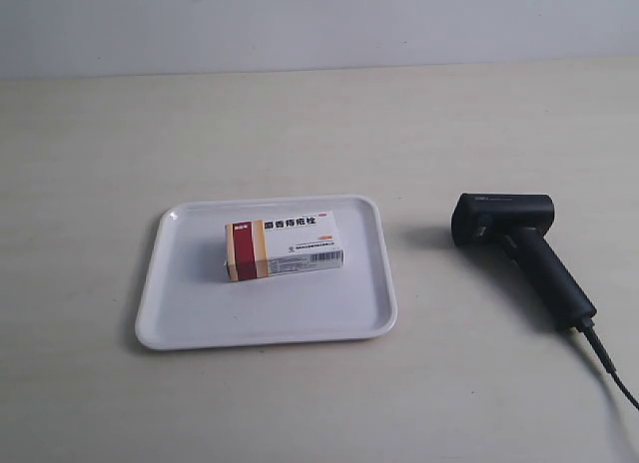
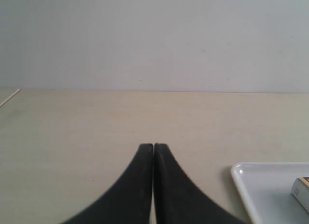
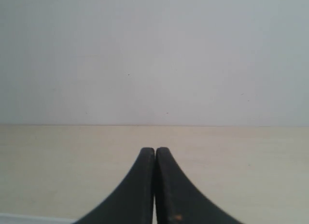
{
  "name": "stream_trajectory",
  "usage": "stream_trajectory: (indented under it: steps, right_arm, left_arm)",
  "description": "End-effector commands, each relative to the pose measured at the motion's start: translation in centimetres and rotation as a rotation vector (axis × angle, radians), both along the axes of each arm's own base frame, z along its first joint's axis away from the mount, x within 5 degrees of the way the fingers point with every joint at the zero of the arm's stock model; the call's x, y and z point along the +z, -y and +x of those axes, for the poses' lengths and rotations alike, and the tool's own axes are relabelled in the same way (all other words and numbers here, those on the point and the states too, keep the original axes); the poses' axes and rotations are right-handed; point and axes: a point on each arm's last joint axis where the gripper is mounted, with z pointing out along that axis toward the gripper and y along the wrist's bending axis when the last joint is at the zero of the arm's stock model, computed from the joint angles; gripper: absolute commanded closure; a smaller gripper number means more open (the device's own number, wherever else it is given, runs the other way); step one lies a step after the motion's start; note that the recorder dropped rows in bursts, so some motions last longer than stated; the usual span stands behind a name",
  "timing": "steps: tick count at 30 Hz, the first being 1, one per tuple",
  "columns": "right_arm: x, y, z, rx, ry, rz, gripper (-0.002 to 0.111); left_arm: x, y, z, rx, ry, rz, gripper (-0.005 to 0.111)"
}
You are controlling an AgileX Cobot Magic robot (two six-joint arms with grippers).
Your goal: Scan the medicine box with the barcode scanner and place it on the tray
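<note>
The medicine box (image 1: 286, 245), a small white carton with a dark red and orange band at one end, lies flat inside the smooth white tray (image 1: 170, 308), whose rounded corner shows just beside the left gripper (image 2: 153, 147). That gripper is clenched and empty above the pale matte worktop (image 1: 300, 124). The right gripper (image 3: 155, 150) is likewise closed on nothing, while the matte black pistol-shaped barcode scanner (image 1: 519, 245) lies on its side beside the tray, apart from it.

Black Chinese characters, large enough to read, along the medicine box (image 1: 285, 244) top face.
</note>
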Motion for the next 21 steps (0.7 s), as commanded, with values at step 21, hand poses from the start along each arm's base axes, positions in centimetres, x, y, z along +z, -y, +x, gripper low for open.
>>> stream_trajectory:
  steps: [21]
  right_arm:
    - [-9.9,3.0,-8.4,-0.079,0.056,-0.012,0.108]
  left_arm:
    - [0.0,0.0,0.0,0.002,0.006,-0.01,0.104]
